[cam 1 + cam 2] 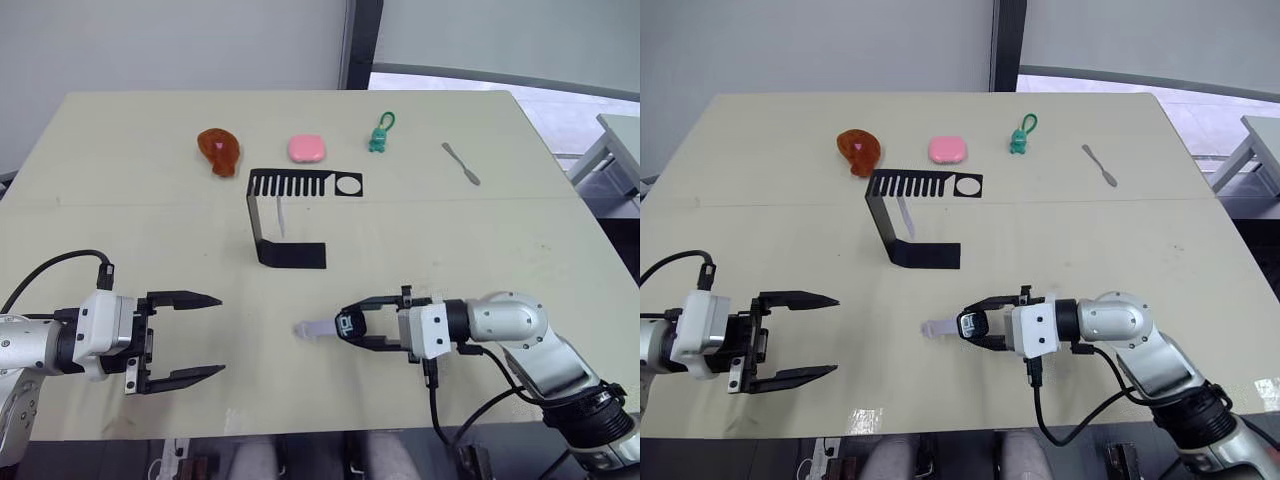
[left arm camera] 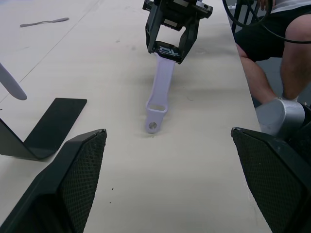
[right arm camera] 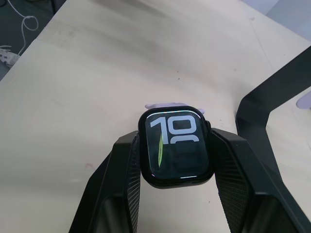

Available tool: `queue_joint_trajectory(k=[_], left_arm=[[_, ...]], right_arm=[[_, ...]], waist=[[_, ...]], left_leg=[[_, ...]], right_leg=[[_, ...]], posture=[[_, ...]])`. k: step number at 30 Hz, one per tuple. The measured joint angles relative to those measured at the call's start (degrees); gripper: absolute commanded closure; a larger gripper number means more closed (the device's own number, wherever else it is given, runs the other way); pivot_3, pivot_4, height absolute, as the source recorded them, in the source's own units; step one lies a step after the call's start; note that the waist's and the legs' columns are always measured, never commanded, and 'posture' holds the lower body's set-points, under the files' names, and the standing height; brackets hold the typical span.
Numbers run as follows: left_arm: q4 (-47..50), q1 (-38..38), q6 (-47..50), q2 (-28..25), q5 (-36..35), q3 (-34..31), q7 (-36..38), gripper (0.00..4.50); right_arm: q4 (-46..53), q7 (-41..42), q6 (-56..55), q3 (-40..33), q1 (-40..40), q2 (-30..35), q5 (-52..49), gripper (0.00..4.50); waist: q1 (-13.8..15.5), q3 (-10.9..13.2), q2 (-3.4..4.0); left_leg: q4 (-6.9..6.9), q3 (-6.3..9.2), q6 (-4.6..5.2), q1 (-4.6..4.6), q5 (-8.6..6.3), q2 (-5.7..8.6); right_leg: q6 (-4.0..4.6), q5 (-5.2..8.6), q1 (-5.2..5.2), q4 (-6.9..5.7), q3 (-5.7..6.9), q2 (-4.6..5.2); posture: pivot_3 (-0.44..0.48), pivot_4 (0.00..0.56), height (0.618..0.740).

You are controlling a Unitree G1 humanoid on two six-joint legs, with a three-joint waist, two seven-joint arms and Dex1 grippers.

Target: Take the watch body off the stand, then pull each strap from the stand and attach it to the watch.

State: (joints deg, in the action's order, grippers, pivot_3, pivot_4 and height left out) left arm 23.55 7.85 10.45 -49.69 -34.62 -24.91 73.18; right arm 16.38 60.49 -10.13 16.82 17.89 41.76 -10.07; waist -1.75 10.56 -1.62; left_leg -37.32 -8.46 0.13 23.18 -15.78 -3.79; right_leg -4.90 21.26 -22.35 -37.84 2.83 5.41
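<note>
Low over the worktop [image 1: 520, 250], the right gripper [image 1: 352, 322] clamps the watch body [image 3: 176, 146] with one strap [image 2: 161, 94] attached, while the left gripper [image 1: 190, 338] gapes wide.

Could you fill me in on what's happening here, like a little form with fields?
Right gripper: shut on the watch body, low over the table
First strap: joined to the watch, held off the table
Second strap: hanging from the stand
Left gripper: open, holding nothing
Far side of table: brown item, pink item, green keychain, grey tool
</note>
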Motion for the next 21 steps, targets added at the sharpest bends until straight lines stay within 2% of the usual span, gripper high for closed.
queue_joint_trajectory(k=[5,11,13,17,21], left_arm=[[0.0,0.4,0.2,0.0,0.0,0.0,-0.4,0.08],[-1.8,-0.1,0.2,-0.4,-0.1,-0.9,0.3,0.08],[-1.8,-0.5,0.2,-0.7,-0.2,-1.2,0.5,0.08],[-2.1,-0.7,0.1,-0.7,-0.2,-1.2,0.4,0.08],[-1.8,0.4,0.3,-0.7,-0.2,-1.5,0.2,0.08]], right_arm=[[-0.7,0.0,1.3,0.2,1.8,-2.9,-0.3,2.9],[-3.1,-2.1,13.3,3.9,9.2,-14.6,-2.1,2.9],[-4.1,-2.9,17.9,5.8,10.9,-16.4,-1.5,2.9],[-6.4,-3.5,23.2,8.6,10.5,-16.9,1.0,2.9],[-6.1,-3.1,26.7,9.9,7.7,-14.3,1.9,2.9]], waist=[[-0.1,0.0,0.0],[-0.7,0.0,0.0],[-0.6,0.0,0.0],[0.0,0.0,-0.01],[0.0,0.0,-0.01]], left_leg=[[-0.01,0.0,0.0,-0.01,0.0,-0.01],[0.0,0.0,-0.07,0.0,0.04,-0.03],[0.01,0.01,-0.05,0.0,0.03,-0.01],[-0.07,0.0,0.05,0.03,-0.03,0.08],[-0.07,0.0,0.06,0.03,-0.04,0.06]], right_leg=[[0.0,0.0,-0.01,-0.05,0.0,-0.01],[0.02,0.01,-0.08,-0.16,0.01,-0.03],[0.02,0.01,-0.07,-0.16,0.01,0.0],[0.02,0.01,-0.04,-0.14,0.01,0.1],[0.02,0.01,-0.04,-0.15,0.02,0.1]], posture=[[0.0,0.15,0.74],[0.0,0.15,0.74],[0.0,0.15,0.74],[0.0,0.15,0.74],[0.0,0.15,0.74]])
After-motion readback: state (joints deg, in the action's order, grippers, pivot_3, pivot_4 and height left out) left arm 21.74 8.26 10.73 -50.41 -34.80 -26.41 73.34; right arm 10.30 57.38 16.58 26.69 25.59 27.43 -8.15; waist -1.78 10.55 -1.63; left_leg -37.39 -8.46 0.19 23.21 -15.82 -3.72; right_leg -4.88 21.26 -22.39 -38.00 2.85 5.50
